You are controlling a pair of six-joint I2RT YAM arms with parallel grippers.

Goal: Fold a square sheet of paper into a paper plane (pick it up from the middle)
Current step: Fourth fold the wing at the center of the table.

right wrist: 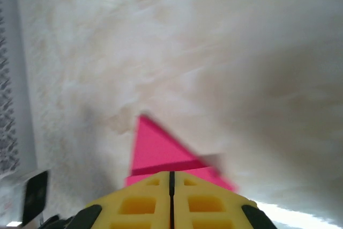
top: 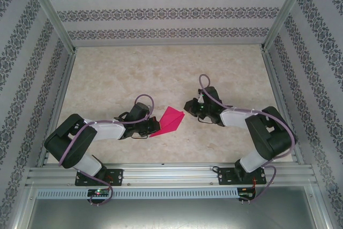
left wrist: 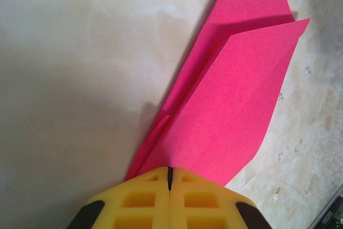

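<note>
Top external view first, from the left: the left tool (top: 154, 126) reaches in low from the near-left corner of the desk (top: 161, 73) and sits at the pointed end of the paper plane (top: 171, 119). The plane lies about midway between the desk's left and right edges, nearer the near edge than the far one. In the left wrist view the yellow fingers (left wrist: 139, 202) are pressed together with only a thin seam between them, and the narrow end of the paper plane (left wrist: 230, 95) runs in under their tips. I judge that the left tool (left wrist: 170, 175) has pinched the nose to anchor the paper, so the layered wings fan out flat ahead of it with the creases showing.

Further right, the right tool (top: 188, 104) hangs just beside the plane's wide far corner, coming in from the right edge. Its wrist view is blurred, but the right tool (right wrist: 171, 178) shows fingers almost shut with the paper plane (right wrist: 155, 148) close in front of them. I cannot tell whether it grips the paper. Nearly closed tips there would suit pressing a fold flat, and the folds look largely made.
</note>
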